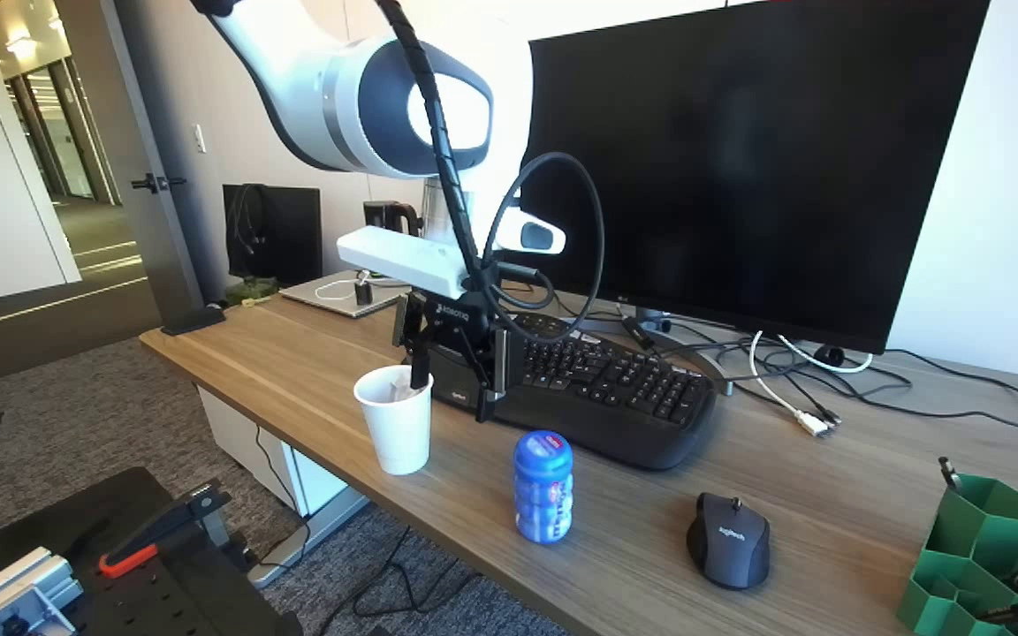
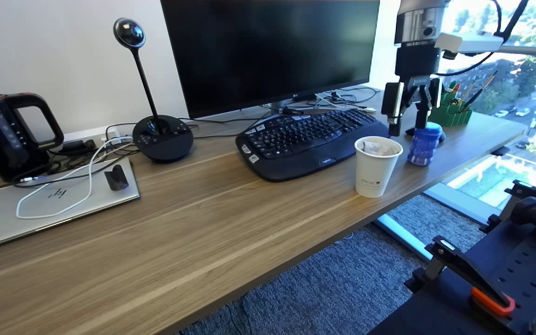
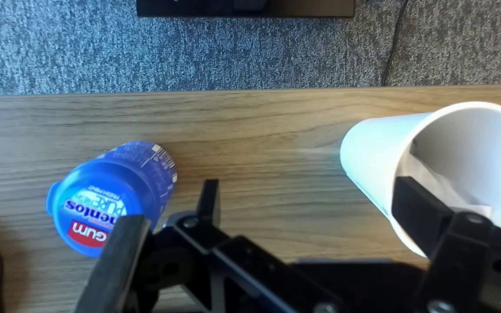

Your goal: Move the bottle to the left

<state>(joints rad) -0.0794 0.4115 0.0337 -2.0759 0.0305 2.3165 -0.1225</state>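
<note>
The bottle (image 1: 544, 490), blue with a flip lid and printed label, stands upright near the desk's front edge in both exterior views. From above, its lid (image 3: 89, 213) shows at the left of the wrist view. My gripper (image 1: 453, 390) is open, its fingers apart over bare wood in the wrist view, nothing gripped. In that view the bottle lies outside the left finger (image 3: 209, 200), whose linkage hides a little of it. The right finger overlaps the rim of a white paper cup (image 3: 376, 145); whether they touch I cannot tell.
The cup holds crumpled paper. A black keyboard (image 2: 314, 144) lies behind, under the monitor (image 1: 739, 168). Beside the bottle is a mouse (image 1: 733, 543), then a green pen holder (image 1: 942, 552). A laptop (image 2: 123, 184) and webcam stand (image 2: 163, 139) sit farther along the desk.
</note>
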